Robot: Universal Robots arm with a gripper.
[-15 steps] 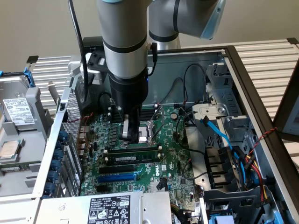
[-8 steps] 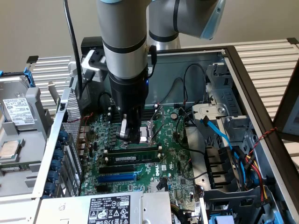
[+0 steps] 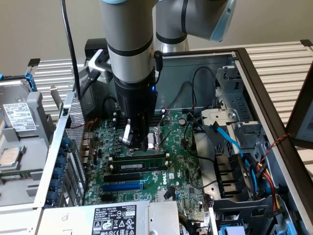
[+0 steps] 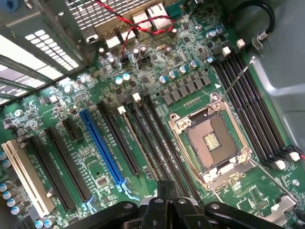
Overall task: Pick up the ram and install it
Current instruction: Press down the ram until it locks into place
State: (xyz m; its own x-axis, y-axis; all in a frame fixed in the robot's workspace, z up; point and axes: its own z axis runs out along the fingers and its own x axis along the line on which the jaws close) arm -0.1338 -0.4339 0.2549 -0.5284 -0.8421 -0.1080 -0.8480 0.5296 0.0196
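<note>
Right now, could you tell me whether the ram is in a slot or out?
In: the ram stands on edge along a motherboard slot, below the gripper. Fully seated: cannot tell.

One gripper (image 3: 139, 142) at centre frame in the exterior view. One ram (image 3: 142, 165) seated just below it, white label strip showing. One blue expansion slot (image 4: 102, 147), left of centre in the wrist view. One white slot (image 4: 25, 177) at lower left. One CPU socket (image 4: 212, 143), right of centre. One hard drive (image 3: 18, 117), far left of the exterior view.
</note>
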